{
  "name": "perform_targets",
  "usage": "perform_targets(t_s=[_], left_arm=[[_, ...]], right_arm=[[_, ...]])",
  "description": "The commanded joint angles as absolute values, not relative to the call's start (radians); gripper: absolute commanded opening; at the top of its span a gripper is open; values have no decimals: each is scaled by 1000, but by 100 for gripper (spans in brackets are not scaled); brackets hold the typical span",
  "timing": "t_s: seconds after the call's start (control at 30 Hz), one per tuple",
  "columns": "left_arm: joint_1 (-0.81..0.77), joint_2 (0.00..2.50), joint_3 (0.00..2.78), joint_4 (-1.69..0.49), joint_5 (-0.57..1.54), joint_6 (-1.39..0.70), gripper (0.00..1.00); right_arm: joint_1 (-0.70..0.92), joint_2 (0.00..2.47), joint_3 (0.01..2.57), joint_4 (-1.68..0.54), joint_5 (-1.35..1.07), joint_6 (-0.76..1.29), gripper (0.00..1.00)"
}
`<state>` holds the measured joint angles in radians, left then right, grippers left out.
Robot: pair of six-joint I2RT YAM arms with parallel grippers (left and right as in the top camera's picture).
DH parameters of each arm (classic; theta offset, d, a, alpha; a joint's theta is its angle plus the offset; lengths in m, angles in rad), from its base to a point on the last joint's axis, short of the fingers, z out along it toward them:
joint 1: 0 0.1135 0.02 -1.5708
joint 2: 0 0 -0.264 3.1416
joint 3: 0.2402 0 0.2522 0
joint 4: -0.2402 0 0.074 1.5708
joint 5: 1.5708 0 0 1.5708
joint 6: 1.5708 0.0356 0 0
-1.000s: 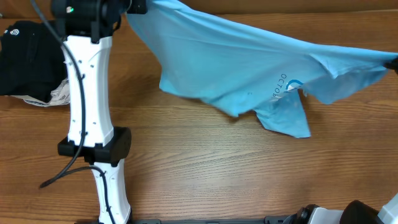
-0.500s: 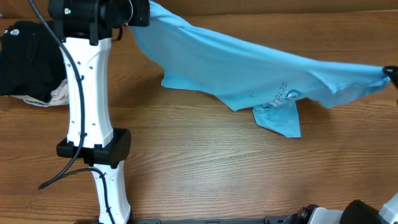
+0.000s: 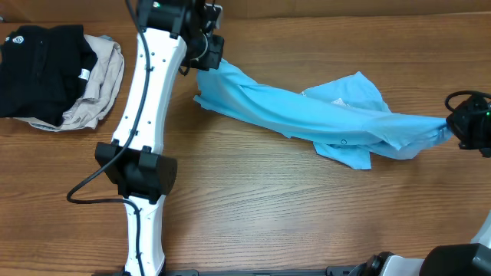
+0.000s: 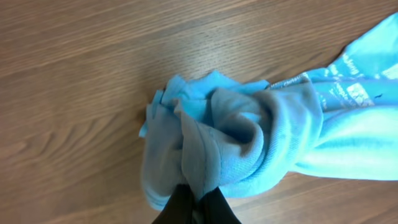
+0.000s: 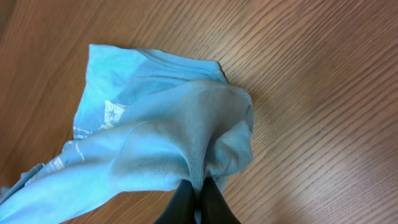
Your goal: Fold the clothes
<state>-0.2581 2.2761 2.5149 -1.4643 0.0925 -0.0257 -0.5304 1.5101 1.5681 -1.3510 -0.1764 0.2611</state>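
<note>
While the left gripper (image 3: pixel 205 57) and the right gripper (image 3: pixel 459 129) each pinch a bunched end of the sky-blue T-shirt (image 3: pixel 307 115), the step in hand looks like the spreading-out that comes before any fold. Both wrist views show the fingers pressed together on a gathered wad of cloth. The shirt lies on the wooden table (image 3: pixel 268 207) as a long, rumpled band. It runs from the far side left of centre, under the left gripper, down to the right edge, where the right gripper holds it. A loose flap sticks out on the near side and another on the far side. No clean fold is made yet.

By my reading, the next move calls for opening the shirt flat. A corner or hem would have to be held instead of a wad, then drawn out until the cloth lies smooth.

Counted: one sky-blue T-shirt, two grippers, and at the far left one black garment (image 3: pixel 34 73) with one beige garment (image 3: pixel 100 84) touching it, well apart from the shirt.
</note>
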Motion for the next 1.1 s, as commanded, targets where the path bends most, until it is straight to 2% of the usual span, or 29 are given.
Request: perform_targets(t_s=[0.0, 0.3, 0.33, 0.37, 0.4, 0.43, 0.47, 0.67, 0.8, 0.93, 1.07], left_arm=[[-274, 2272, 2396, -1369, 76, 5, 4], [-289, 2272, 2160, -962, 79, 49, 6], [-290, 2272, 2148, -932, 79, 49, 17], [-290, 2272, 2136, -898, 79, 49, 40], [-290, 2272, 2128, -875, 79, 50, 72], [-290, 2272, 2128, -864, 78, 58, 97], [-289, 2272, 2128, -862, 77, 80, 100], [-240, 2269, 2170, -976, -9, 7, 100], [-162, 2269, 2140, -1022, 112, -9, 99], [-109, 2269, 2073, -1004, 212, 4, 83], [-94, 2269, 1998, -965, 244, 3, 78]], right_arm=[[-540, 1502, 1543, -1330, -168, 253, 4], [-540, 1502, 1542, -1316, -165, 253, 4], [-540, 1502, 1542, -1314, -165, 253, 4], [-540, 1502, 1542, -1313, -165, 253, 4], [-540, 1502, 1542, -1313, -165, 253, 4], [-540, 1502, 1542, -1313, -165, 253, 4], [-540, 1502, 1542, -1314, -165, 253, 4], [-539, 1502, 1542, -1314, -165, 234, 4], [-539, 1502, 1542, -1313, -165, 231, 5], [-539, 1502, 1542, -1309, -165, 231, 5], [-539, 1502, 1542, -1310, -165, 226, 5]])
